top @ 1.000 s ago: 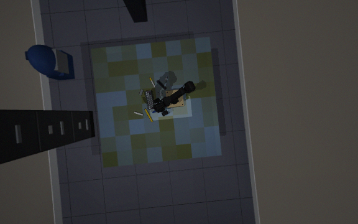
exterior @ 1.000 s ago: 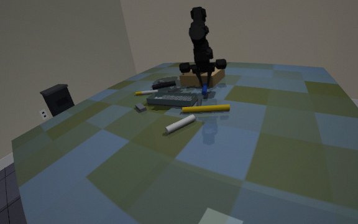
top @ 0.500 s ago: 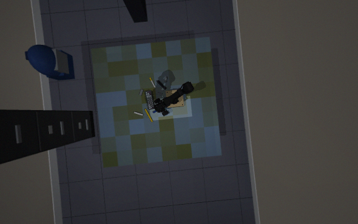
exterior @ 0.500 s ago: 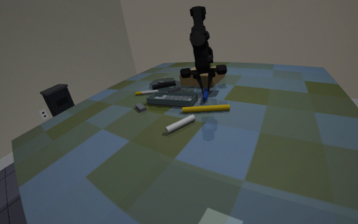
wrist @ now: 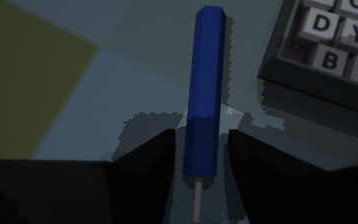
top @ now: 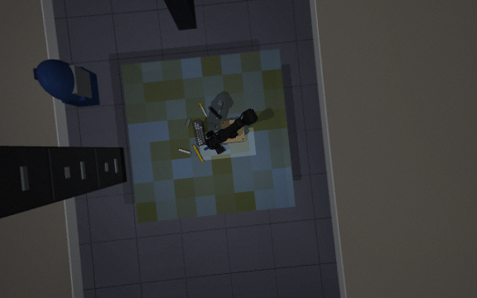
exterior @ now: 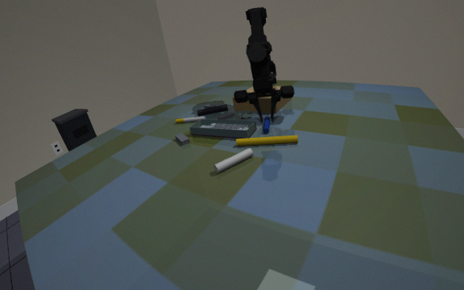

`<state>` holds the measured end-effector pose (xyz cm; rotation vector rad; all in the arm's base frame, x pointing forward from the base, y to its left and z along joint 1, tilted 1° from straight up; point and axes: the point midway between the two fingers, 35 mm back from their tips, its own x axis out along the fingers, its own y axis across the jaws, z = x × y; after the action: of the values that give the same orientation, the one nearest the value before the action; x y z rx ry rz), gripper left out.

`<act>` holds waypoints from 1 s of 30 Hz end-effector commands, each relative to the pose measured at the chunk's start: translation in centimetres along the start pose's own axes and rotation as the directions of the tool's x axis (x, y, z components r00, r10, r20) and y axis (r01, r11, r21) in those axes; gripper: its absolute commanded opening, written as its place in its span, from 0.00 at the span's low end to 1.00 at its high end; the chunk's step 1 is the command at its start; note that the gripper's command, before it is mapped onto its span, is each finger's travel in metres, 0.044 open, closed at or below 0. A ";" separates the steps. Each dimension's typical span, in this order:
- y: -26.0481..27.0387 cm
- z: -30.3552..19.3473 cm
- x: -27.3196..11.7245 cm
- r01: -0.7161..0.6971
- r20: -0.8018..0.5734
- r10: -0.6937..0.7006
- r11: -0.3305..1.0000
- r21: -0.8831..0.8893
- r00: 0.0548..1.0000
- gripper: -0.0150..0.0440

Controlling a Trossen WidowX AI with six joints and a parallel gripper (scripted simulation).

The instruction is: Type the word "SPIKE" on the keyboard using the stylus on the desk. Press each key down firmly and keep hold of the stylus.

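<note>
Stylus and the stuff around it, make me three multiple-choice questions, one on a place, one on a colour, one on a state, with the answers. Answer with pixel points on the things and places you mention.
1. In the exterior view, where is the blue stylus (top: 207, 148) (exterior: 266, 126) (wrist: 205, 90)?
A) Left of the keyboard (top: 199, 132) (exterior: 223, 130) (wrist: 320, 90)
B) Right of the keyboard
C) On the keyboard

2. What colour is the long rod (top: 198, 153) (exterior: 267, 140) nearest the stylus?
A) Yellow
B) Red
C) Green

3. How does the gripper (top: 213, 146) (exterior: 267, 120) (wrist: 201, 137) stand?
A) Clamped on the keyboard
B) Shut on nothing
C) Open around the stylus

Answers:
1 B: the exterior view shows it past the keyboard's right end.
2 A: its yellow shows in the top and exterior views.
3 C: the wrist view shows a gap on each side of the handle.
</note>
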<state>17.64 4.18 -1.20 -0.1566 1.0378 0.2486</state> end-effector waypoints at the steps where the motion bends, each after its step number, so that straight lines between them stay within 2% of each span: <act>1: 0.0 0.2 -0.1 0.000 0.001 0.000 1.000 0.000 1.000 0.51; 9: 0.0 2.9 -4.9 -0.004 0.002 0.004 1.000 -0.005 1.000 0.51; 15: 0.0 3.0 -4.8 -0.002 -0.001 0.002 1.000 -0.019 1.000 0.51; 19: -0.3 3.3 -5.1 -0.038 -0.116 0.001 0.947 -0.318 0.993 0.51; 24: -0.4 3.8 -5.3 -0.211 -0.280 0.011 0.687 -0.695 0.960 0.51; 27: -0.4 4.2 -5.3 -0.343 -0.374 0.018 0.442 -0.829 0.927 0.51; 30: -0.4 4.6 -5.2 -0.462 -0.465 0.024 0.157 -0.873 0.885 0.51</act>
<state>18.20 4.15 5.18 -0.9000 1.1618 0.8101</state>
